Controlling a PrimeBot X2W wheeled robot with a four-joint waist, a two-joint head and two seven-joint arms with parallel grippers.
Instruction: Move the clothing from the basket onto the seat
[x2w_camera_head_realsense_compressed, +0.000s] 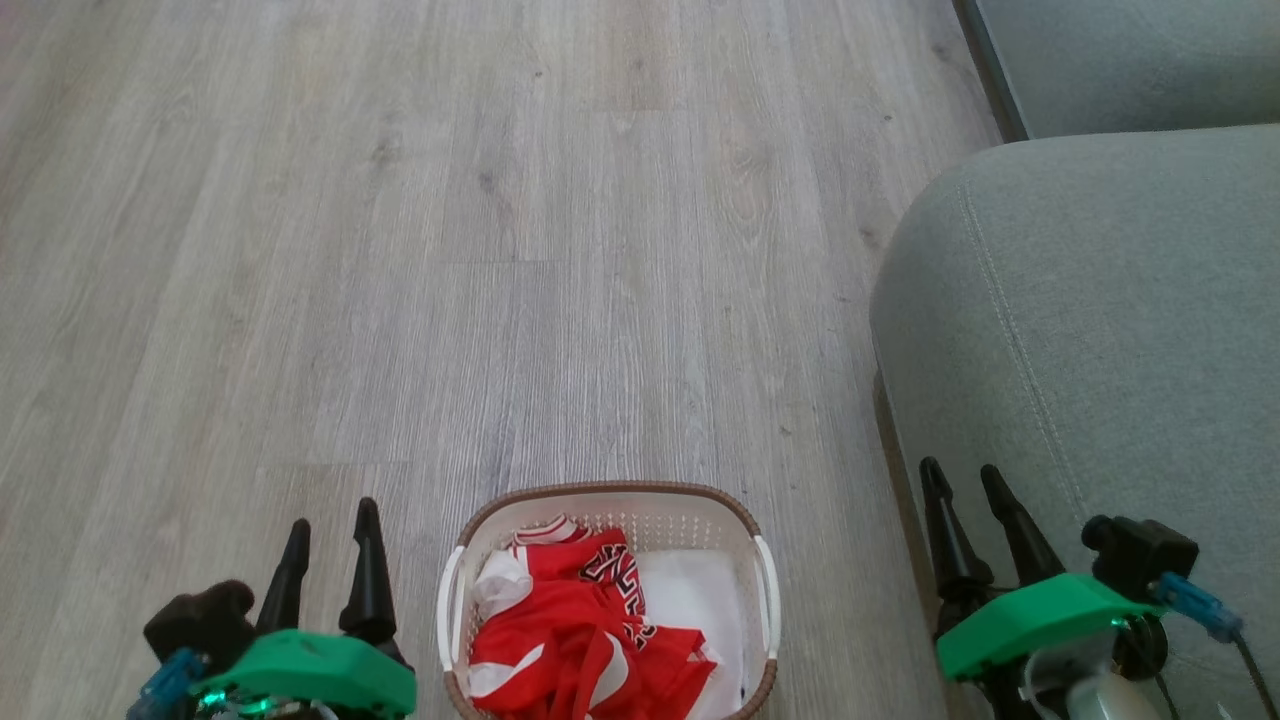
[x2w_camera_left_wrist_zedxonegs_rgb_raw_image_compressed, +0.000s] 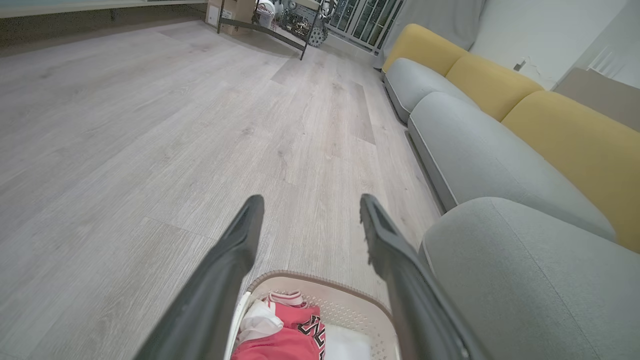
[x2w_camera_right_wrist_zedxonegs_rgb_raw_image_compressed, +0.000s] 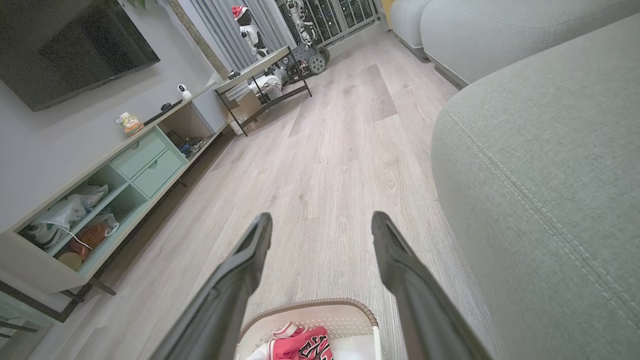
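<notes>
Grey plank floor (x2w_camera_head_realsense_compressed: 400, 250) beside grey-green seat (x2w_camera_head_realsense_compressed: 1100, 300)

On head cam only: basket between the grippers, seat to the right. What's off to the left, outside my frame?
Observer: Right wrist view shows a low TV cabinet along the left wall, far from the basket.
Operator: What's behind the seat?
Observer: Left wrist view shows yellow back cushions along the rear of the seat and its neighbours.
Operator: Straight ahead?
Observer: A dark-framed table stands at the room's far end.
</notes>
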